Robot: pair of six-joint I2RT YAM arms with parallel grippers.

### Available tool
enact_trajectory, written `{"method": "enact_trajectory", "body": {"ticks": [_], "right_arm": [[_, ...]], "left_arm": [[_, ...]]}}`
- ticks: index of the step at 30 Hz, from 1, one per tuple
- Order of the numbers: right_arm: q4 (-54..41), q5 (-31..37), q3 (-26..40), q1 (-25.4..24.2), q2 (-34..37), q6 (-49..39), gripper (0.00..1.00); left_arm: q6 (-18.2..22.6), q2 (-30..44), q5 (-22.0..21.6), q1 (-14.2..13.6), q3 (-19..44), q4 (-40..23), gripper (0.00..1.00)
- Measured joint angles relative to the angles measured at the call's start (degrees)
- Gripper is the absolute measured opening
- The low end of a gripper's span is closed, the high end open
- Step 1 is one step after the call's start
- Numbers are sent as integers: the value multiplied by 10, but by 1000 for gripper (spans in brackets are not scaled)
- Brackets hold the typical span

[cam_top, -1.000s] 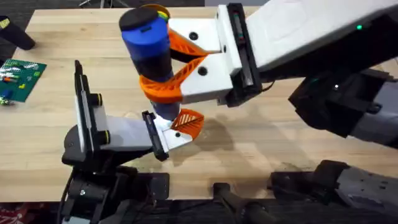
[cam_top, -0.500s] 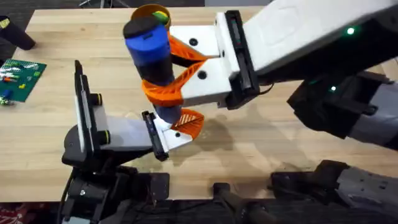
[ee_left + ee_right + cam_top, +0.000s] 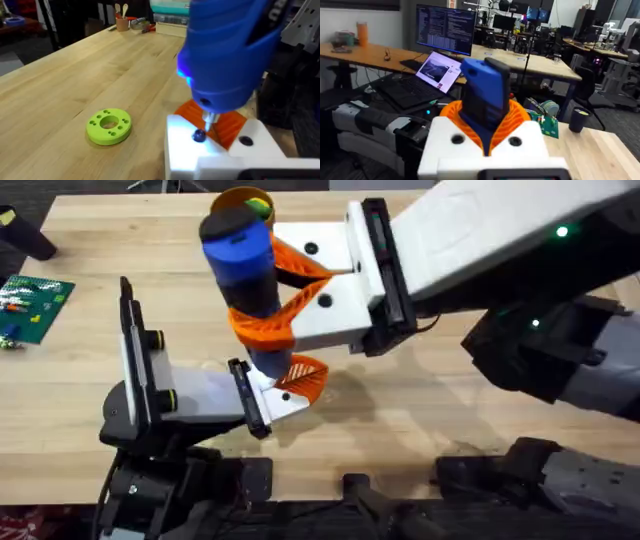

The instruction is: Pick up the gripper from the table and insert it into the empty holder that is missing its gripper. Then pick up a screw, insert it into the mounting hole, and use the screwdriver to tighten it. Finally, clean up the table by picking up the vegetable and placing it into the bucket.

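above the holder (image 3: 275, 395), right gripper (image 3: 268, 295) clasping labelled blue screwdriver (image 3: 240, 265)

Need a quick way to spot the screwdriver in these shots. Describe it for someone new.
Find the big white right arm reaching in over the wooden table. Its hand clamps orange ribbed fingers around an upright thick cylinder: the screwdriver. Its bright blue body, black cap and pale tip on a screw in the white holder set it apart from the yellow-orange bucket behind.

holder (image 3: 290, 402): landmark | screwdriver (image 3: 243, 265): upright directly above holder, tip on it | gripper (image 3: 305, 377): in holder, beside tip | bucket (image 3: 243, 200): behind holder, far | circuit board (image 3: 32, 305): far left of holder on worktop (image 3: 420, 410)
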Motion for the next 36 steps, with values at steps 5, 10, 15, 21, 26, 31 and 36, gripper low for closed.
{"method": "enact_trajectory", "body": {"ticks": [5, 10, 15, 21, 26, 31, 36], "right_arm": [[0, 0, 0, 0, 0, -1, 44], [0, 0, 0, 0, 0, -7, 44], [0, 0, 0, 0, 0, -9, 44], [0, 0, 0, 0, 0, -9, 44], [2, 0, 0, 0, 0, -11, 44], [13, 0, 0, 0, 8, -11, 44], [12, 2, 0, 0, 11, -11, 44]], "left_arm": [[0, 0, 0, 0, 0, 0, 10], [0, 0, 0, 0, 0, 0, 10], [0, 0, 0, 0, 0, 0, 10], [0, 0, 0, 0, 0, 0, 10], [0, 0, 0, 0, 0, 0, 10], [0, 0, 0, 0, 0, 0, 10], [0, 0, 0, 0, 0, 0, 10]]}}
